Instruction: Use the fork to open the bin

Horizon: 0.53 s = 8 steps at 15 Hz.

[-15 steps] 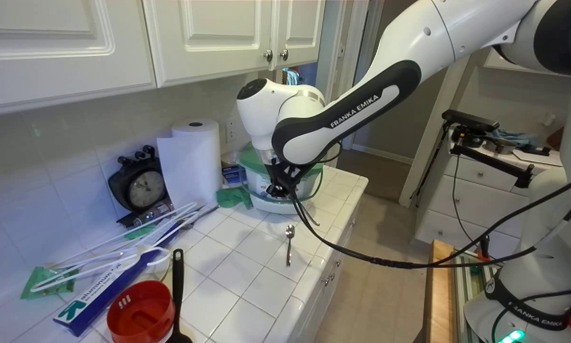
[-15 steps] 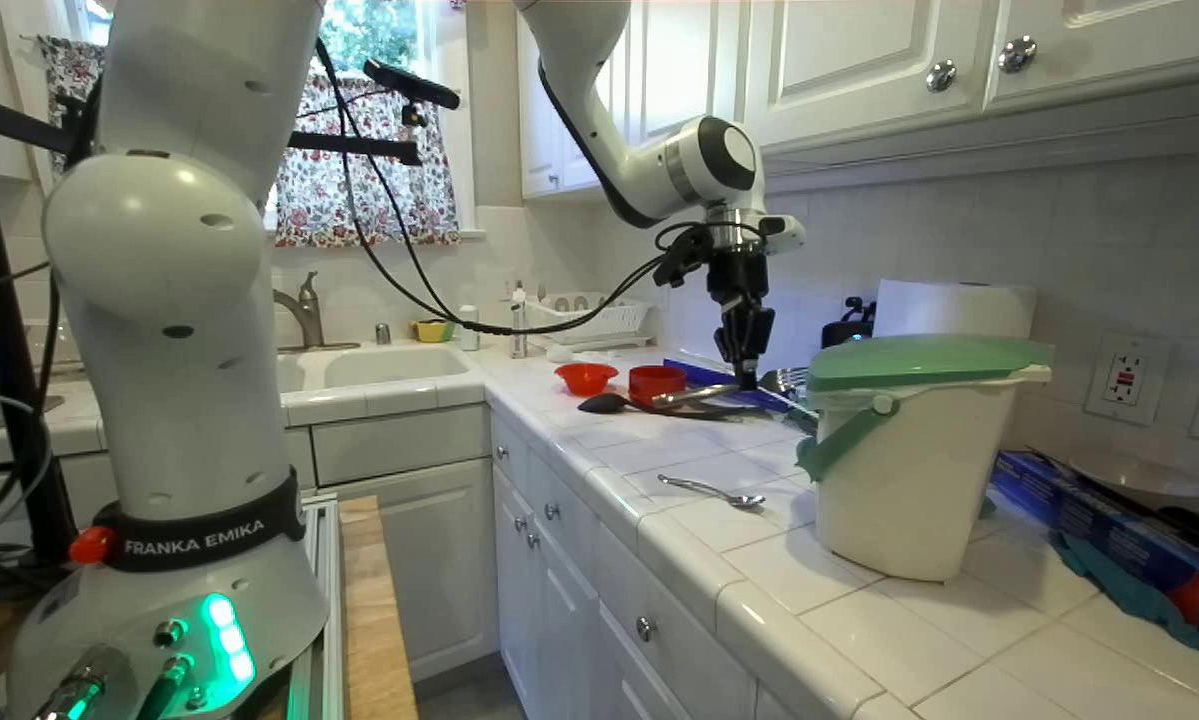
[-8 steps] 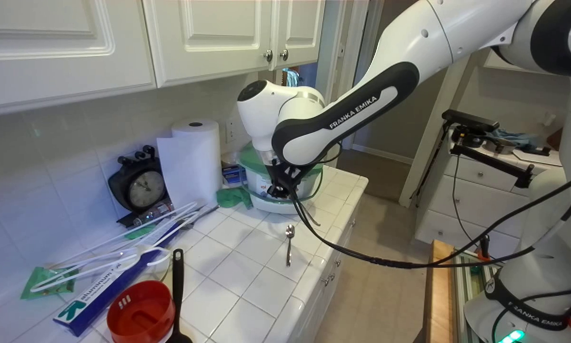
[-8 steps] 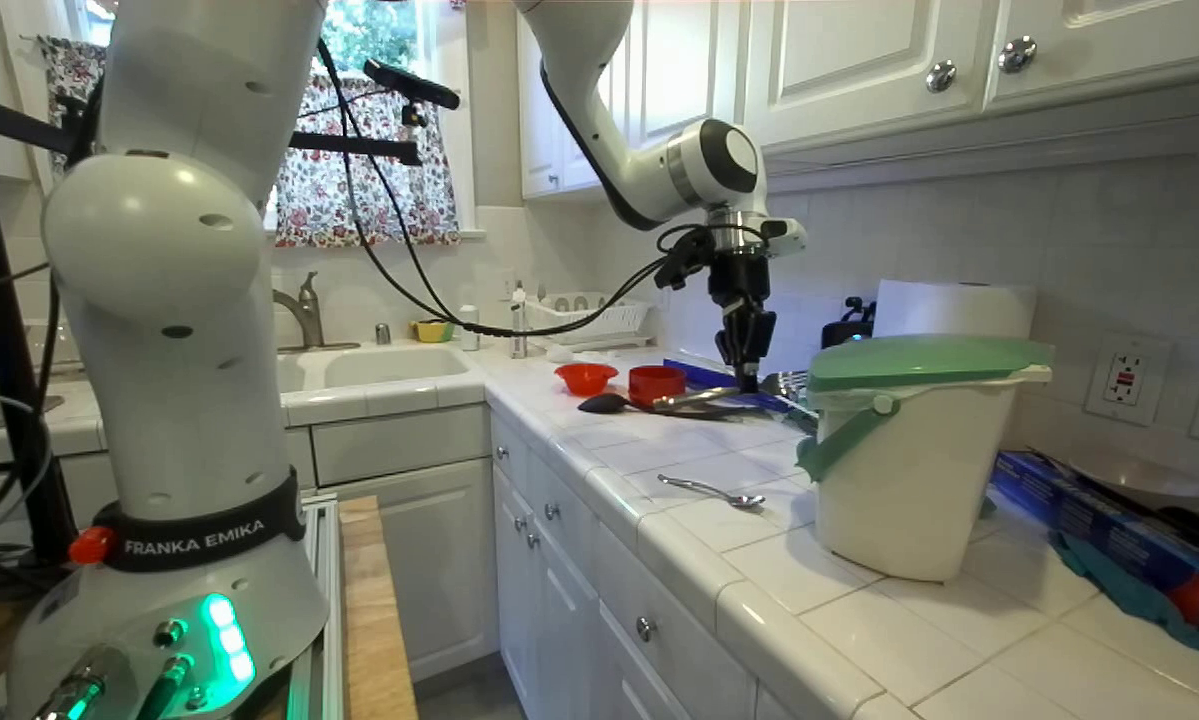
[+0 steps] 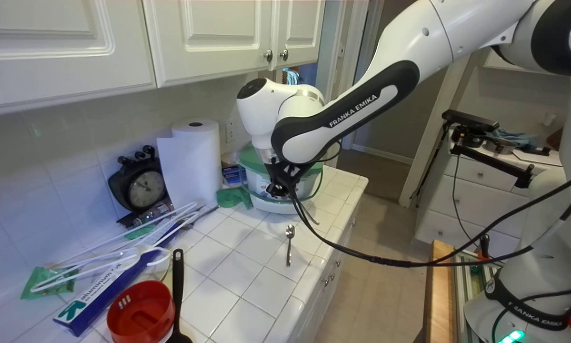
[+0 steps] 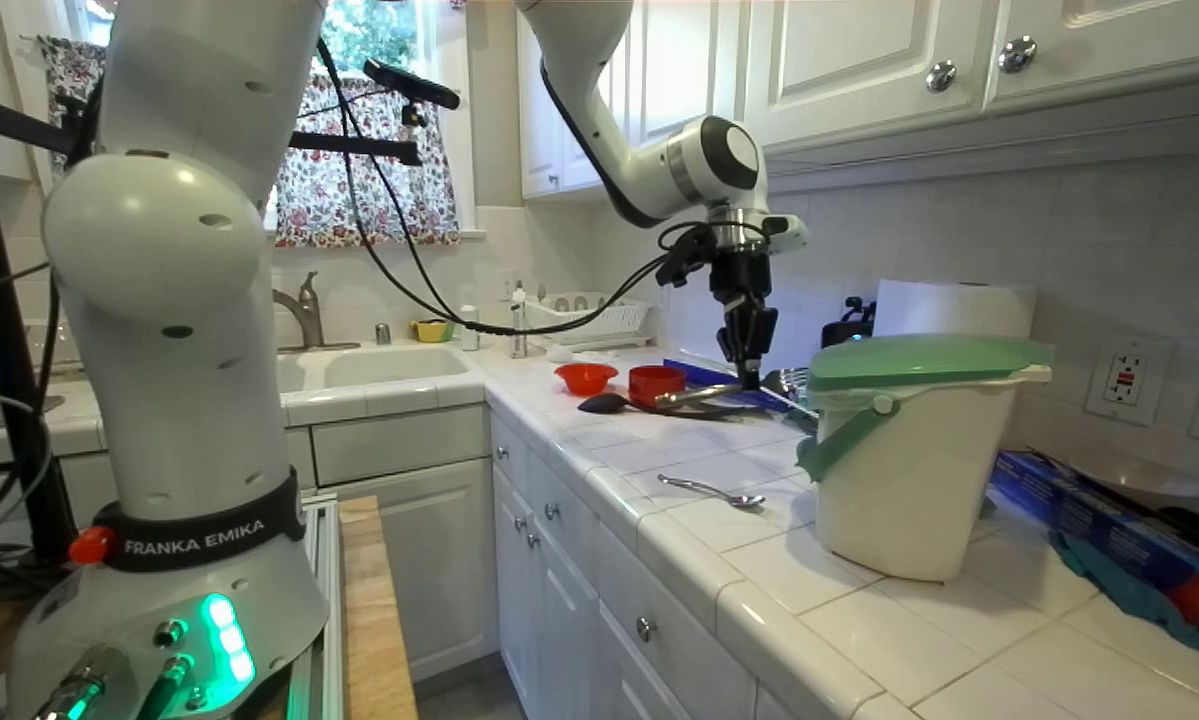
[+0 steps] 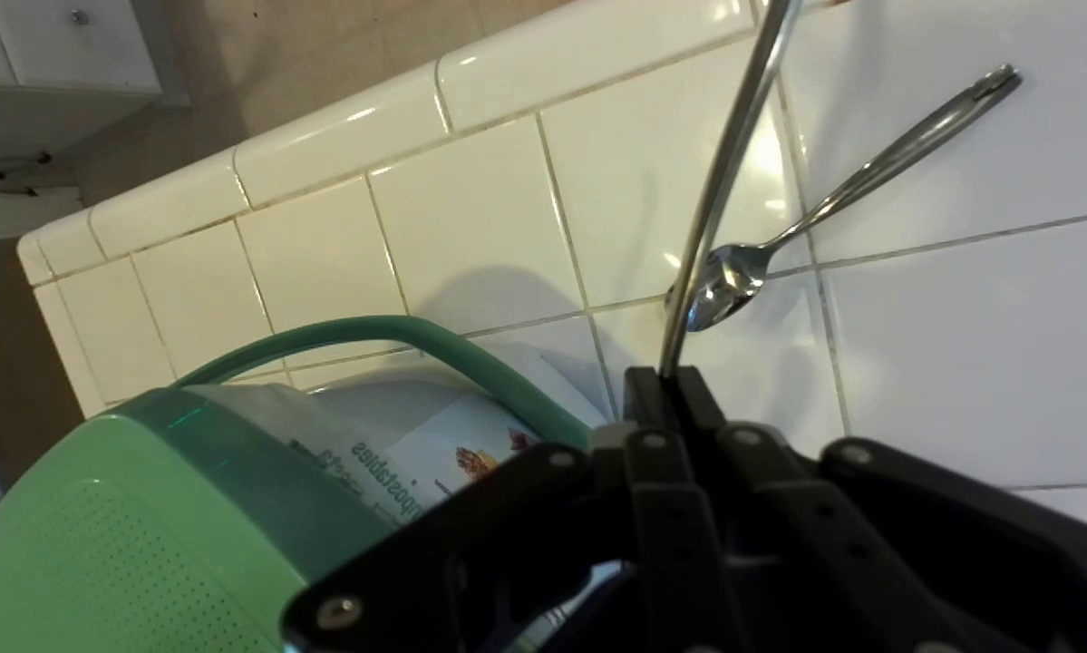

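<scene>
The bin (image 6: 909, 480), a white tub with a green domed lid, stands upright on the counter; it also shows in an exterior view (image 5: 259, 183) and its lid in the wrist view (image 7: 126, 526). The lid lies over its top. My gripper (image 6: 749, 384) is shut on the silver fork (image 6: 697, 396) and holds it about level above the counter, beside the bin. In the wrist view, the fork's handle (image 7: 729, 163) sticks out from between my fingertips (image 7: 673, 374). The tines are near the lid's edge; I cannot tell whether they touch. The tines are hidden in the wrist view.
A spoon (image 6: 711, 491) lies on the tiles before the bin. A paper towel roll (image 5: 197, 157), hangers (image 5: 118, 257), a foil box (image 5: 109, 290), a red cup (image 5: 141, 312) and a black-handled utensil (image 5: 178, 281) are on the counter. White cabinets (image 5: 218, 38) hang above.
My gripper and the fork have stayed in place beside the bin. The bin, lid and spoon have not visibly moved.
</scene>
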Available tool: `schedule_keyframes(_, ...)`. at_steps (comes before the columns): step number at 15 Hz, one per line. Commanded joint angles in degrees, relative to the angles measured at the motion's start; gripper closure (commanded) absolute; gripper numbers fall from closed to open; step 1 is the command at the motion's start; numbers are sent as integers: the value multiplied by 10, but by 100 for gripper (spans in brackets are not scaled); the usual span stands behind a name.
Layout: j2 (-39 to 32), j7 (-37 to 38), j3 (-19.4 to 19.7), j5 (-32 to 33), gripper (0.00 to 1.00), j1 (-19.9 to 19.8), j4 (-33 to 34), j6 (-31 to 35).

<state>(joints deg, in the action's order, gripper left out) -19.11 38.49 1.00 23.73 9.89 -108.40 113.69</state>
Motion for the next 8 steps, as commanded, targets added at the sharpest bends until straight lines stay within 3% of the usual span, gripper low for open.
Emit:
schedule_keyframes(1, 6, 0, 0, 4, 97, 4, 9, -15)
schedule_keyframes(8, 21, 18, 2, 15, 97, 10, 7, -18)
